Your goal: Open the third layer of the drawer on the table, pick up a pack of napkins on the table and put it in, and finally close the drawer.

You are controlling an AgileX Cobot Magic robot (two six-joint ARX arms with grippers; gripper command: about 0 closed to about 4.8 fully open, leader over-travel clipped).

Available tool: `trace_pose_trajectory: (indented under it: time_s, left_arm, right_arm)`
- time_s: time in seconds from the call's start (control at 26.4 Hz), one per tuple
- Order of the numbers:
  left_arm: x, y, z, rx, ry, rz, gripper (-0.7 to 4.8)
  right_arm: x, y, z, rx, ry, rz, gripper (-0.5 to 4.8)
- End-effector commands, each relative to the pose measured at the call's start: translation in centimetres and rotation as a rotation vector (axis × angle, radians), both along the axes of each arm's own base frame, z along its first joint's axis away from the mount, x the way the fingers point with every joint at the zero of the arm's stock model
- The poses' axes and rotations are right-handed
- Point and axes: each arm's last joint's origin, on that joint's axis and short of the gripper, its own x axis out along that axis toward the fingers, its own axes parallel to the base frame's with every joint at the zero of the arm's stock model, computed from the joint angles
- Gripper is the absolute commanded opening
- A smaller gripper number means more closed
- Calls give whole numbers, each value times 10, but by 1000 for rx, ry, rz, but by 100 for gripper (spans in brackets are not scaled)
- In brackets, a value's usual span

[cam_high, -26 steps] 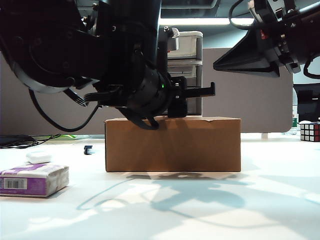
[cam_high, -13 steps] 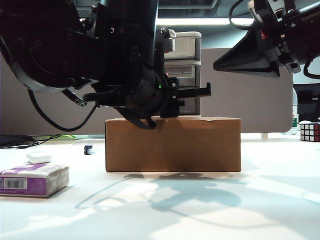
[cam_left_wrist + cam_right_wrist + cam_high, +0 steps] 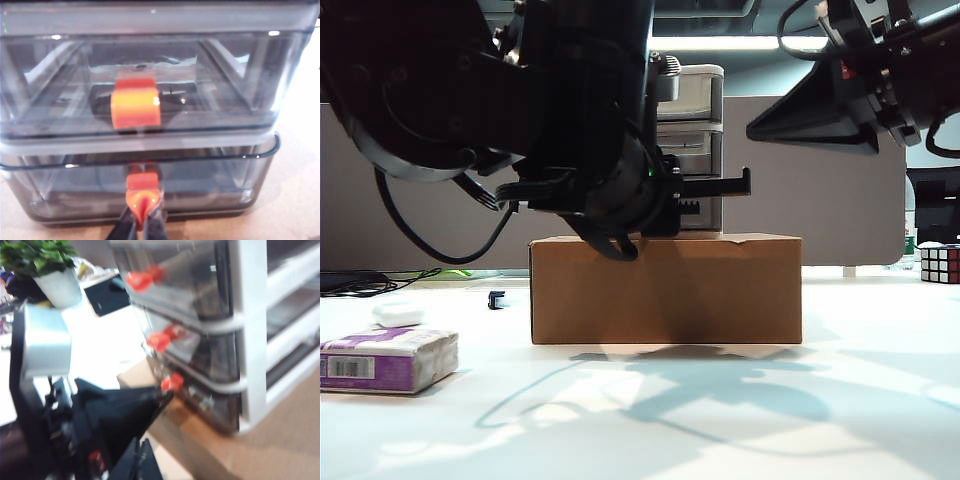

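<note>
The drawer stands on a brown cardboard box, mostly hidden behind my left arm in the exterior view. In the left wrist view the third layer fills the foreground. My left gripper is shut on its red-orange handle, one finger on each side. The pack of napkins, purple and white, lies on the table at the front left. My right gripper hangs shut and empty, high at the right, looking at the drawer from the side.
The cardboard box sits mid-table under the cabinet. A small white case lies behind the napkins, with a small black item near the box. A Rubik's cube stands far right. A grey partition runs behind.
My left hand has wavered slightly sideways in front of the cabinet. The right arm and the napkin pack have stayed still.
</note>
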Motion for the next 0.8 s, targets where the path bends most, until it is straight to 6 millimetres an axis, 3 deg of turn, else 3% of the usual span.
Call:
trace_pose_trajectory:
  time_s: [0.04, 0.34, 0.8]
  left_arm:
    - [-8, -5, 0, 13, 4, 2, -6]
    - [-30, 10, 5, 3, 5, 16, -6]
    - [-61, 24, -14, -33, 66, -18, -6]
  right_arm:
    - [5, 2, 6, 13, -35, 0, -5]
    - [18, 8, 12, 21, -30, 41, -6]
    - [20, 9, 13, 24, -41, 40, -6]
